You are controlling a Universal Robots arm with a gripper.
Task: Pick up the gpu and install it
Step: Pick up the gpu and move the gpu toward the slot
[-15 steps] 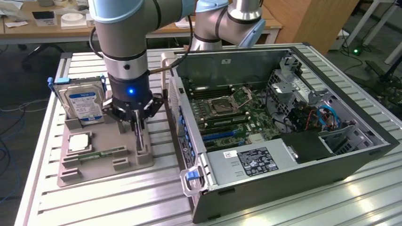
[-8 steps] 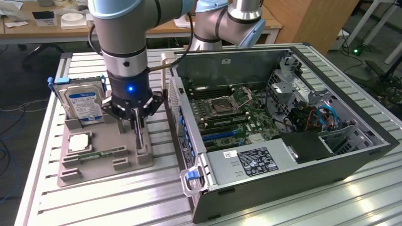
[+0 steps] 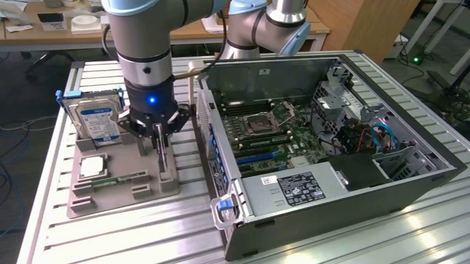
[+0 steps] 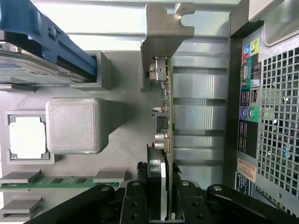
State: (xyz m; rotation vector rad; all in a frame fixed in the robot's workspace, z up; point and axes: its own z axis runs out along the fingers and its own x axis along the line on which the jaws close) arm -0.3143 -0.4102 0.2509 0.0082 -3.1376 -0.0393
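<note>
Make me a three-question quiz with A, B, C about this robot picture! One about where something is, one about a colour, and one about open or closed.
1. Where is the gpu?
A) standing on edge in the gray holder
B) plugged into the computer
C) on the floor

2. What colour is the label on the hard drive?
A) red
B) blue
C) yellow

3. The computer case is:
A) closed up
B) packed in a box
C) open, insides showing

Answers:
1 A, the gripper grips it there, beside the case.
2 B, the label on the silver drive is blue.
3 C, the motherboard can be seen inside.
</note>
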